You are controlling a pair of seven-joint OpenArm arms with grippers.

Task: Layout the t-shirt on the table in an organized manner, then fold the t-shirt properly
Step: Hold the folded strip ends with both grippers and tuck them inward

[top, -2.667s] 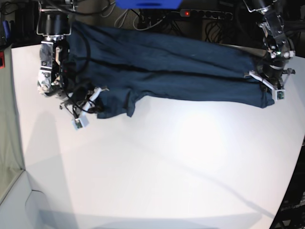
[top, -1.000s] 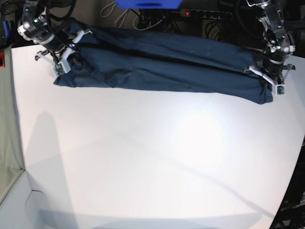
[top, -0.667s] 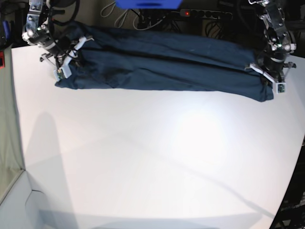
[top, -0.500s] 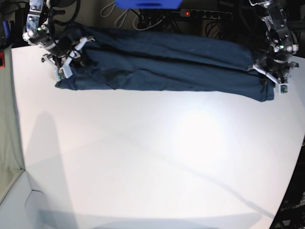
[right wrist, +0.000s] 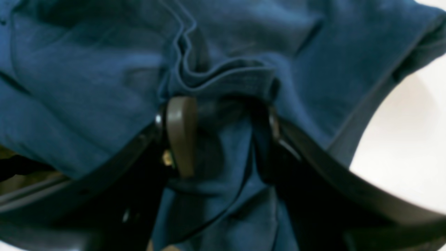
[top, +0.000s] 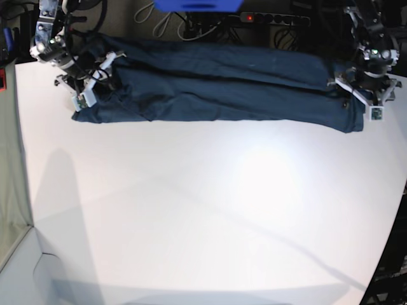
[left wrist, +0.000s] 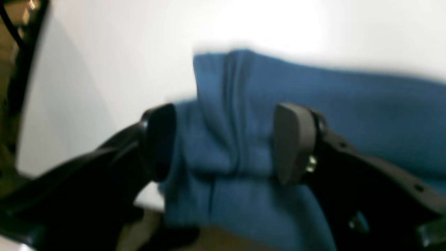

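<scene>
The dark navy t-shirt (top: pixel 222 89) lies as a long folded band along the far edge of the white table (top: pixel 203 210). My left gripper (top: pixel 353 94) stands over its right end. In the left wrist view the left gripper (left wrist: pixel 224 141) is open, its pads (left wrist: pixel 292 143) apart, with a bunched fold of the t-shirt (left wrist: pixel 348 104) lying loose between them. My right gripper (top: pixel 102 73) is over the band's left end. The right wrist view shows that gripper (right wrist: pixel 223 139) open astride a hemmed fold of the t-shirt (right wrist: pixel 87 69).
Behind the table's far edge there is a power strip with a red light (top: pixel 248 18), cables and a blue object (top: pixel 197 5). The table's curved edge (top: pixel 395 210) runs down the right side. A grey ledge (top: pixel 13 254) sits at the lower left.
Both grippers have gone from shut to open, letting go of the shirt's ends. The band has settled on the table's far side. Before that, the right arm carried its end toward the table's far edge.
</scene>
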